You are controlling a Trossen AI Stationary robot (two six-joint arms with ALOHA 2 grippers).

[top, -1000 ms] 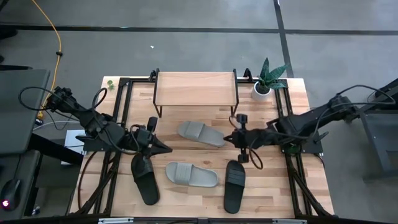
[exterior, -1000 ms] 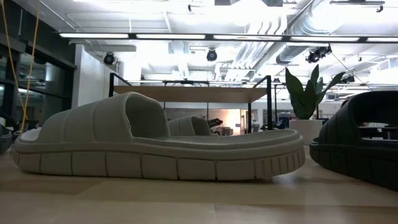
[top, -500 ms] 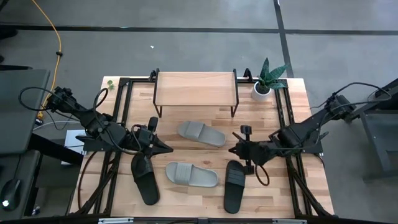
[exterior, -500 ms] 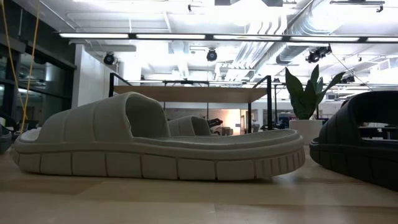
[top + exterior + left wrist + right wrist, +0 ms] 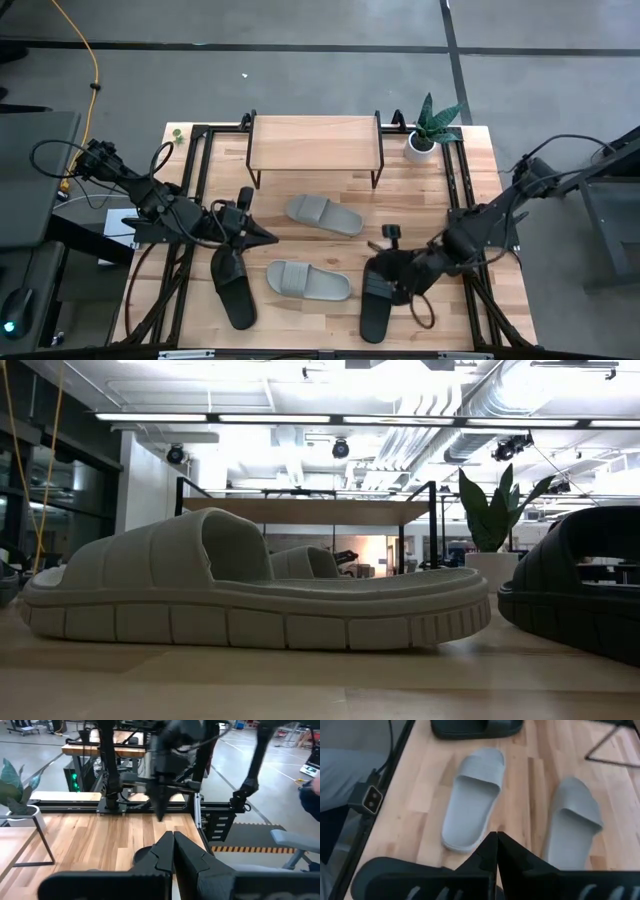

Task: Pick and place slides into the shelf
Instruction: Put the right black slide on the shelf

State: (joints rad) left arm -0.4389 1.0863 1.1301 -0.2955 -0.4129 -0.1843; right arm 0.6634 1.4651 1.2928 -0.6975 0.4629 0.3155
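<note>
Four slides lie soles down on the tabletop: a black slide (image 5: pixel 232 287) near-left, a black slide (image 5: pixel 375 303) near-right, a grey slide (image 5: pixel 323 214) in the middle and a grey slide (image 5: pixel 308 281) nearer. The shelf (image 5: pixel 315 143) stands on its dark legs at the far edge with a bare top. My right gripper (image 5: pixel 371 268) (image 5: pixel 496 842) is shut above the far end of the right black slide. My left gripper (image 5: pixel 264 237) (image 5: pixel 173 840) is shut and waits beside the far end of the left black slide. The low view shows the near grey slide (image 5: pixel 250 595) and no gripper. My right gripper hangs with shut fingers over the far end (image 5: pixel 379 272) of the right black slide, coming slantwise from the table's right. It does not touch the slide.
A potted plant (image 5: pixel 432 128) stands at the far right, beside the shelf. Dark frame rails (image 5: pixel 196 190) run along both table sides. Bare wood lies between the shelf and the far grey slide. A person's sleeve (image 5: pixel 310 795) shows beyond the table in the left wrist view.
My right gripper has swung from beside the far grey slide toward the table's near edge, and now stands over the far end of the right black slide, still shut. The slides have not moved.
</note>
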